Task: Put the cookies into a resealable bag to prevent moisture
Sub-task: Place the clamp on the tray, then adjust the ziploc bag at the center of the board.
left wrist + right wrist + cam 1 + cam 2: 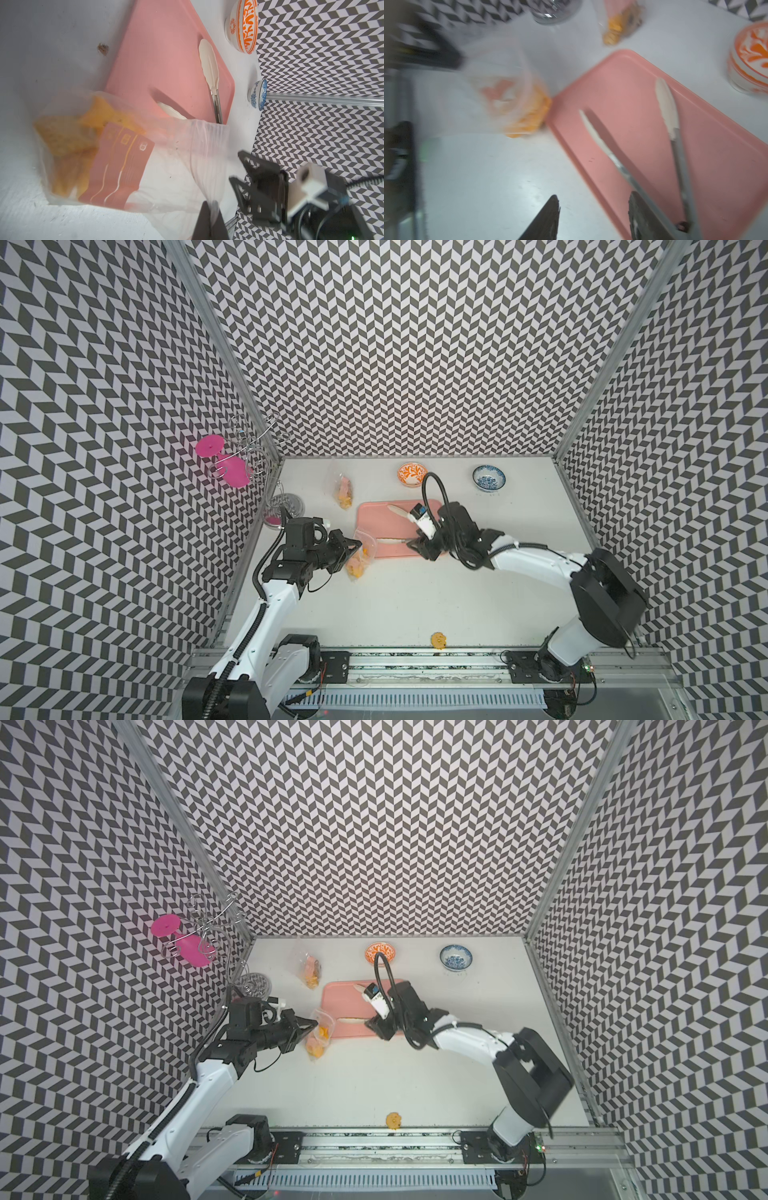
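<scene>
White-shelled arms point(272, 608) with black joints and ribbed black cables point(254, 626).

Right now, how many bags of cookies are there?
2. The near bag is pinched by the left gripper beside the pink tray; the far bag lies farther back, alone. None looks hidden.

White table point(415, 601): pink tray point(376, 516), stray cookie point(439, 640)

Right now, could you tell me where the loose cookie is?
In both top views the loose cookie lies alone, mid-width, at the table's near edge by the rail.
</scene>
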`<state>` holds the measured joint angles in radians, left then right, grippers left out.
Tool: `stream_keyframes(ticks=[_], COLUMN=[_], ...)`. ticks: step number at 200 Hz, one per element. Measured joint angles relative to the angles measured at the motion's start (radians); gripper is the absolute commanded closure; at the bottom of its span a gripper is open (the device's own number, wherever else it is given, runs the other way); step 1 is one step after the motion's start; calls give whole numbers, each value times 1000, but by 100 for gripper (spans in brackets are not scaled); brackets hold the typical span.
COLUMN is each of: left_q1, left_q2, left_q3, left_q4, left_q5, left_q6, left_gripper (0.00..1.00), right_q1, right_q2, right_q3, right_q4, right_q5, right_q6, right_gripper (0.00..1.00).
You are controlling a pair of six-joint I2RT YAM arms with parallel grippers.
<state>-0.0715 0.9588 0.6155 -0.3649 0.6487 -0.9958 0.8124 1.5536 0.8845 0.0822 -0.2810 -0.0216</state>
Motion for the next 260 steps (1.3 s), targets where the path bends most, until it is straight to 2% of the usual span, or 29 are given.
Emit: stream_keyframes(ticks=[23,45,78,117,179,260], left_q1=[0,0,0,-1,-1,-1], left_q2=[2,2,-2,-8,-8,-5], left_q3=[0,0,0,0,0,0], left_q4=[5,5,5,5,5,5], left_q5=[-5,-13,-25,-33,-34,-35], left_q6=[-9,-10,-16,-17,-16,11], left_gripper=[100,100,100,100,100,100], right_q1=[136,177,203,226,226,226], right_q2=[-11,84,204,293,340,340], right_q3=[-130,-149,-106,22,59,77], right_q4=[207,319,408,501,530,520], right_q5=[-32,-20,44,93,146,159], right_q6=[127,192,212,228,256,253], right_gripper=[47,47,49,54,71,73])
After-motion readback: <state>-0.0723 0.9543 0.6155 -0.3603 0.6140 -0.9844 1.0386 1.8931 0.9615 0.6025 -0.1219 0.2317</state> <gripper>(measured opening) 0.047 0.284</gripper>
